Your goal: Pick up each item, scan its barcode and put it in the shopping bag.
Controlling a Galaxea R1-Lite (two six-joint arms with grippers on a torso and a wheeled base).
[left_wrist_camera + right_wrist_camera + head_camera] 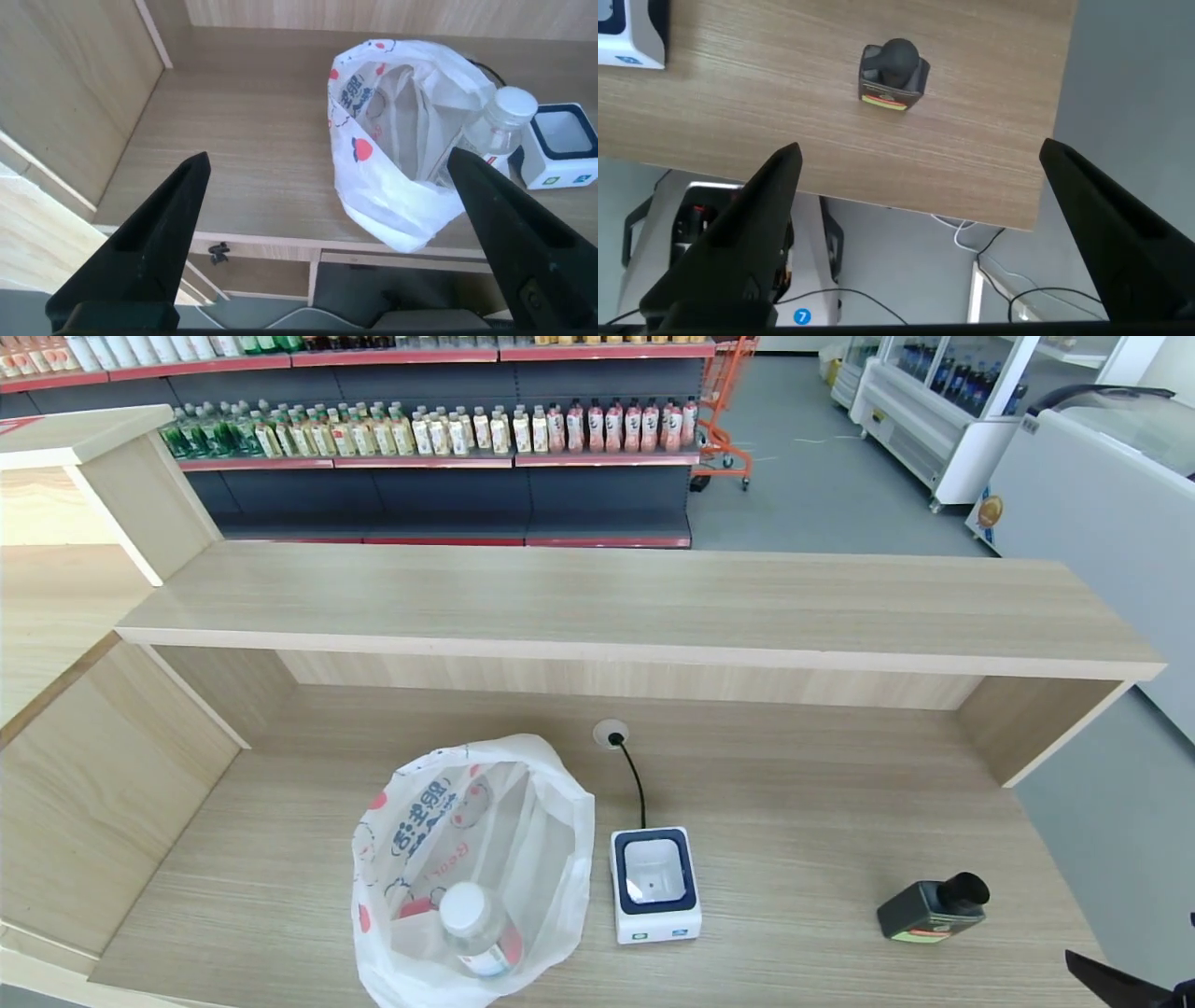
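While both arms hang short of the counter (803,821), my left gripper (329,161) is spread wide with nothing between its fingers, sitting above the counter's front edge on the bag side. My right gripper (922,151) is just as wide and also empty, off the front right corner of the counter, with floor and cables under it.

The shopping bag (471,868) is white plastic with red print. It stands open on the left-centre of the counter with its mouth facing up. A clear bottle with a white cap (476,924) is already inside, leaning in the lower part of the bag.

The scanner (653,882), a white box with a dark blue frame round its window, is just beside the bag on its right. I can't tell if the two touch. A black cable (635,779) runs from its back to a round port in the counter.

A small dark bottle with a black cap (932,907) stands upright, well apart from the scanner and near the counter's right front corner. It is close to my right gripper and not touched by either one.

Behind the counter's raised ledge are store shelves of drink bottles (429,429) and a white freezer (1092,495) at the right.
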